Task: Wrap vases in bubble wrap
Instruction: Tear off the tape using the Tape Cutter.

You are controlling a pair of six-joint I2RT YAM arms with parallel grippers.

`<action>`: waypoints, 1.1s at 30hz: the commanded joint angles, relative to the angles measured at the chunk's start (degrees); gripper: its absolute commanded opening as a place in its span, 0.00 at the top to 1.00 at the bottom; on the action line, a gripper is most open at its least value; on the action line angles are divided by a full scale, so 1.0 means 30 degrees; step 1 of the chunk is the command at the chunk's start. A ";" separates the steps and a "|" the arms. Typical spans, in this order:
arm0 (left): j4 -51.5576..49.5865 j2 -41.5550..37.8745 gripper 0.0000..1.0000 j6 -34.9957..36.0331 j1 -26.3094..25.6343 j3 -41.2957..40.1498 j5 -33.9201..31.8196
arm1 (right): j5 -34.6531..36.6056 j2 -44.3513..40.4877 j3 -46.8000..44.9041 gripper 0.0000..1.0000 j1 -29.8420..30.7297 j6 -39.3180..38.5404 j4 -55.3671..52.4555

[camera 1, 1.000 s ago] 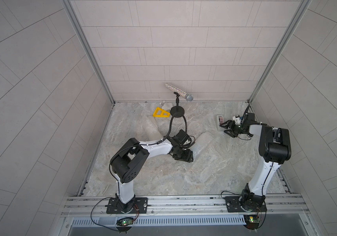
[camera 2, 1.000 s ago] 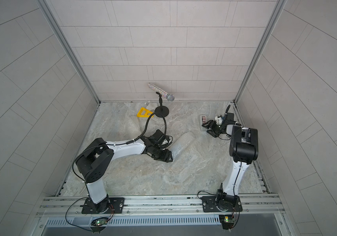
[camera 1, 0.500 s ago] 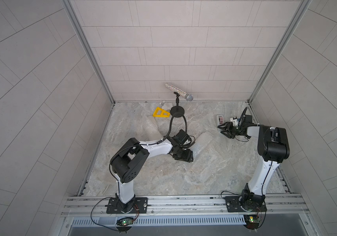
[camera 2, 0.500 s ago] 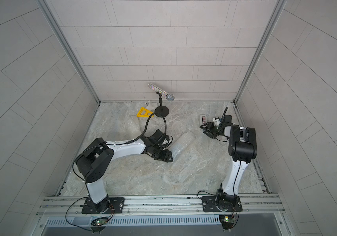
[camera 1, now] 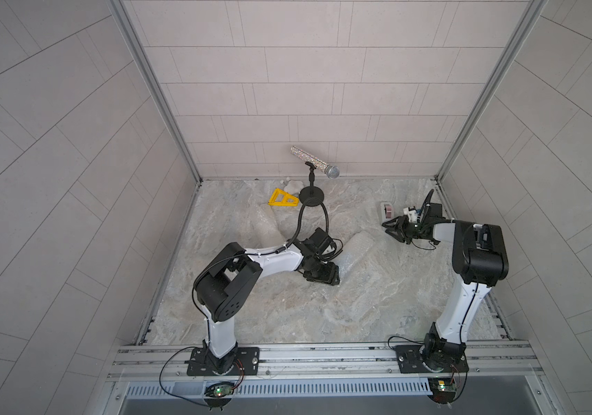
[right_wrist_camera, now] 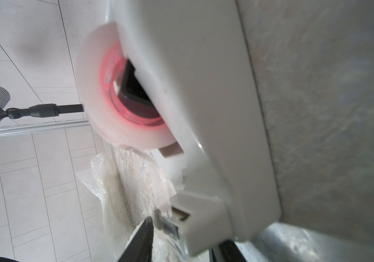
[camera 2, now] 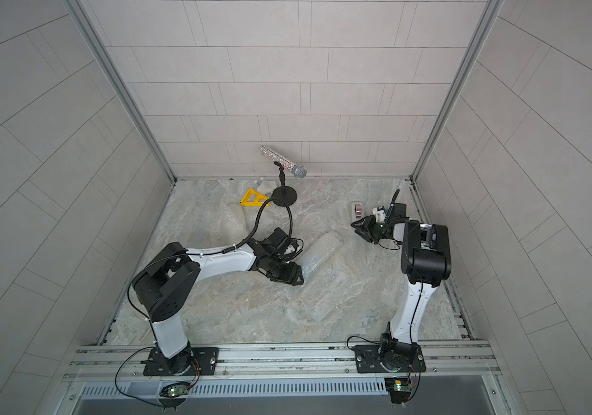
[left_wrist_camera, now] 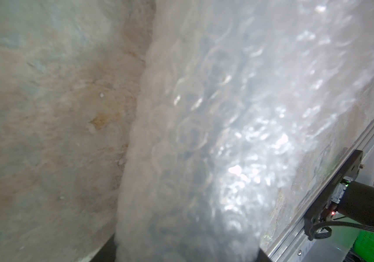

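A roll of bubble wrap (camera 1: 357, 251) (camera 2: 323, 251) lies mid-table, and a pale blue tint shows through it (left_wrist_camera: 204, 136). My left gripper (camera 1: 327, 278) (camera 2: 292, 276) (left_wrist_camera: 186, 254) is shut on its near end. The vase itself is hidden by the wrap. A second bundle of bubble wrap (camera 1: 266, 226) (camera 2: 233, 222) (right_wrist_camera: 111, 192) lies further back left, with a cream shape inside. My right gripper (camera 1: 391, 231) (camera 2: 361, 230) (right_wrist_camera: 181, 236) is at the white tape dispenser (camera 1: 386, 212) (right_wrist_camera: 204, 113). Its jaws stand apart on either side of the cutter end.
A glittery microphone (camera 1: 314, 167) on a black stand (camera 1: 311, 196) is at the back wall, beside a yellow triangle (camera 1: 282, 198). A black cable (camera 1: 318, 212) loops from the left arm. Tiled walls close in the table on three sides, and a metal rail (camera 1: 323, 354) runs along the front.
My right gripper has shifted a little towards the table's middle at the dispenser, and its jaws have narrowed. The left arm and the roll have not moved.
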 commanded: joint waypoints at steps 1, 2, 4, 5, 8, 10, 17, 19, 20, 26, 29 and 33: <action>-0.0784 0.0725 0.36 0.0132 0.0149 0.0136 -0.1048 | -0.0496 -0.0574 -0.0138 0.63 -0.0153 0.0209 0.1565; -0.0778 0.0753 0.36 0.0138 0.0153 0.0136 -0.1032 | -0.0568 -0.0653 -0.0168 0.63 -0.0164 0.0332 0.1741; -0.0778 0.0773 0.36 0.0132 0.0153 0.0191 -0.1014 | -0.0591 -0.0762 -0.0170 0.67 -0.0219 0.0548 0.1930; -0.0789 0.0788 0.36 0.0154 0.0153 0.0221 -0.0979 | -0.0571 -0.0803 -0.0167 0.69 -0.0252 0.0579 0.1927; -0.0778 0.0779 0.36 0.0132 0.0153 0.0239 -0.0990 | -0.0667 -0.0984 -0.0238 0.72 -0.0340 0.0747 0.2105; -0.0734 0.0789 0.36 0.0130 0.0153 0.0225 -0.0968 | -0.0633 -0.1068 -0.0223 0.74 -0.0360 0.0768 0.2066; -0.0719 0.0840 0.36 0.0115 0.0149 0.0206 -0.0961 | -0.0463 -0.1263 -0.0478 0.89 -0.0549 0.0962 0.2246; -0.0712 0.0842 0.36 0.0093 0.0153 0.0207 -0.0960 | -0.0412 -0.1502 -0.0571 0.93 -0.0563 0.0903 0.2198; -0.0691 0.0842 0.36 0.0120 0.0148 0.0199 -0.0950 | -0.0405 -0.1575 -0.0618 0.95 -0.0592 0.0887 0.2161; -0.0660 0.0816 0.37 0.0037 0.0138 0.0181 -0.0933 | -0.0220 -0.2219 -0.0960 1.00 -0.0664 0.1022 0.1828; -0.0668 0.0727 0.37 0.0066 0.0153 0.0126 -0.0980 | 0.0196 -0.2947 -0.1515 1.00 -0.0721 0.0999 0.1456; -0.0602 0.0768 0.37 0.0044 0.0130 0.0093 -0.0959 | 0.0379 -0.3541 -0.1957 1.00 -0.0724 0.0810 0.0531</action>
